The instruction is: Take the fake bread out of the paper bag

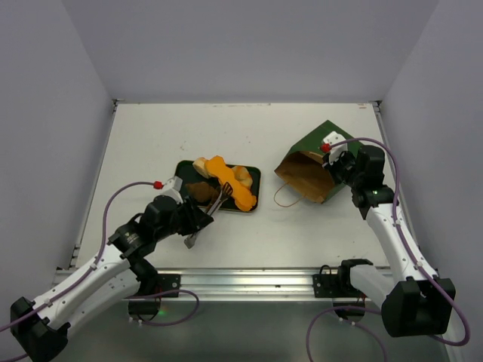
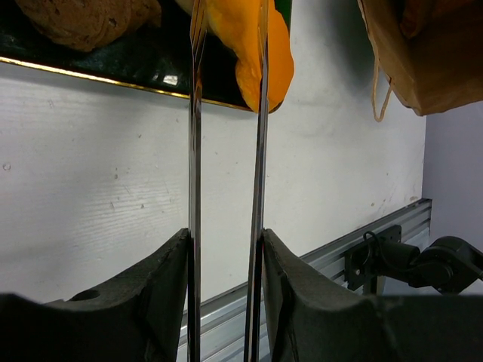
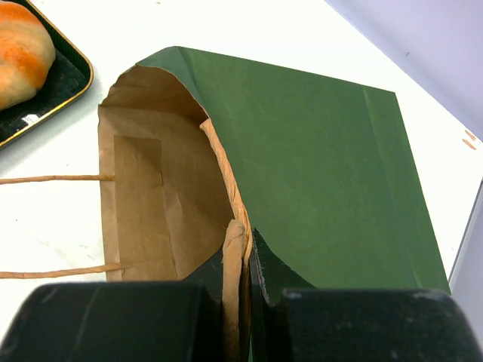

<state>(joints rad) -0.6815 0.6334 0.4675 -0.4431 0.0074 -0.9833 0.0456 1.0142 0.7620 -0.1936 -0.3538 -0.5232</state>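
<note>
Bread [image 1: 243, 197] lies on the tray [image 1: 252, 176], with the bag [image 1: 317, 143] on its side right of the tray. Left hand [image 2: 226, 253] pinches tongs [image 2: 195, 151]; right hand [image 3: 241, 264] pinches the bag's rim.

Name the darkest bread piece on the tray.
The brown bun at the near-left end of the tray; the other pieces are orange, yellow or pale tan.

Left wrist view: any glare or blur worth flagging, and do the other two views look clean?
Left wrist: a bright glare spot on the glossy tray, thin highlights along the tongs, left fingers dark and soft. Right wrist: paper bag sharp, right fingers blurred and underlit. Top external: even light, faint shadows on the table.
</note>
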